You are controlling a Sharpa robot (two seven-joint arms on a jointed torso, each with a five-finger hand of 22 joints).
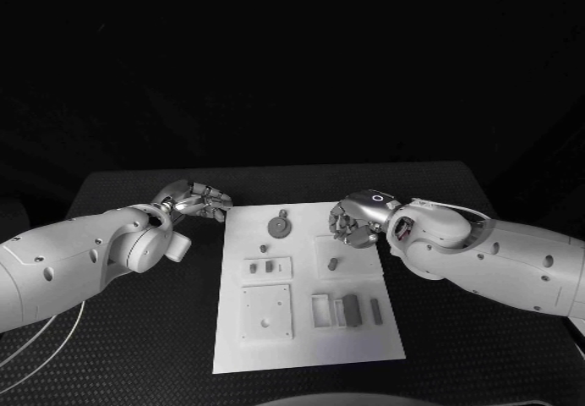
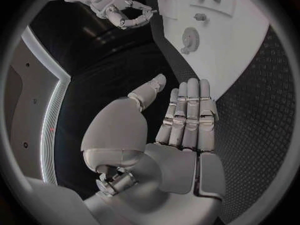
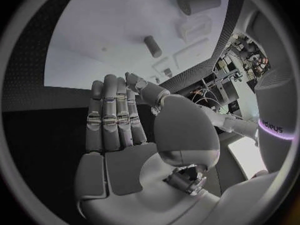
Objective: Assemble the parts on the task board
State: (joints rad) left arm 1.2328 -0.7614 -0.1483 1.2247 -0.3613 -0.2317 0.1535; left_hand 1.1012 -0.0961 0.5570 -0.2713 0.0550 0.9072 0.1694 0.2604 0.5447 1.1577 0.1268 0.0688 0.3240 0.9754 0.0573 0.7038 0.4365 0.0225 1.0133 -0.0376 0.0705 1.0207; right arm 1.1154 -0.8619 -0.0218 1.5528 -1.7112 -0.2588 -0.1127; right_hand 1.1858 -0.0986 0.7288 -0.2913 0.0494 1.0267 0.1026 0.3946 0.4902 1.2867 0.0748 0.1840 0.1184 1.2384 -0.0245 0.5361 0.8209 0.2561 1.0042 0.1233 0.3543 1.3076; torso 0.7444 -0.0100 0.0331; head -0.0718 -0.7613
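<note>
Hands flank a white task board [image 1: 305,330] lying in the middle of a black table [image 1: 122,338], its short edges facing the table's near and far edges. One round toothed part [image 1: 279,227] lies near the board's far edge. Below it, one small peg [image 1: 262,249] stands beside a small raised plate [image 1: 268,268] carrying two short pieces. One square plate [image 1: 266,310] sits toward the board's near left corner. Near the right edge, one small stub [image 1: 331,264] stands on a raised square, and two open trays [image 1: 351,309], a thick cylinder and a thin bar lie side by side toward the near right.

The left arm reaches in across the table's left side, its left hand [image 1: 195,202] hanging just off the board's far left corner. In the left wrist view that hand [image 2: 187,120] is flat, the fingers [image 2: 190,110] straight and pressed together, the thumb standing apart, nothing in its grasp.

The right arm comes in across the table's right side, and the right hand [image 1: 356,220] hovers over the board's far right corner. In the right wrist view it [image 3: 119,130] is likewise flat and empty, fingers [image 3: 115,115] side by side, palm turned toward the board.
</note>
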